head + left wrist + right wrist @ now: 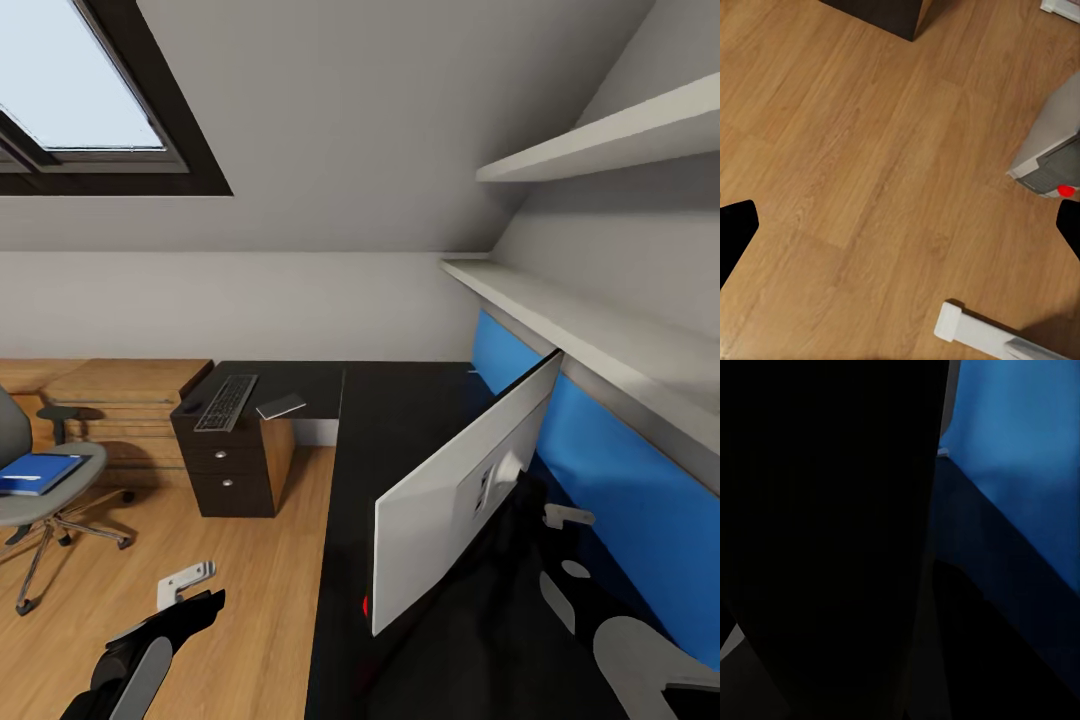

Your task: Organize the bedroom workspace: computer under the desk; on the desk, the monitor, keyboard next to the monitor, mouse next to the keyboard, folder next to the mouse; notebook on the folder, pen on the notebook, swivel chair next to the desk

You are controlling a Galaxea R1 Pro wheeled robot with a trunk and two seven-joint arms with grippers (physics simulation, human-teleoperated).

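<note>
Taking the tabletop (400,420) as landmark, the swivel chair (30,490) is seen well apart from its left end, standing on the wood floor (260,560), and the folder (38,472) is carried flat on the chair's seat. Nearer the camera, off the tabletop's left edge, the left pincer (190,590) is held above the floor; in the left wrist view its dark fingertips (735,232) are spread wide apart with nothing between them, so it is released. On the tabletop's left wing, above the drawer pedestal (235,460), the keyboard (226,402) is laid, and the notebook (281,406) is placed just beside it, toward the corner. Over the tabletop's right wing the monitor (465,490) is held upright by the right pincer with its pale back turned to the camera, a red dot (365,605) being visible at its lower corner. Behind the monitor, along the tabletop's right edge, a blue wall panel (620,470) is fixed beneath two white shelves (600,340). The right pincer's state cannot be told, the right wrist view being mostly dark beside the blue panel.
</note>
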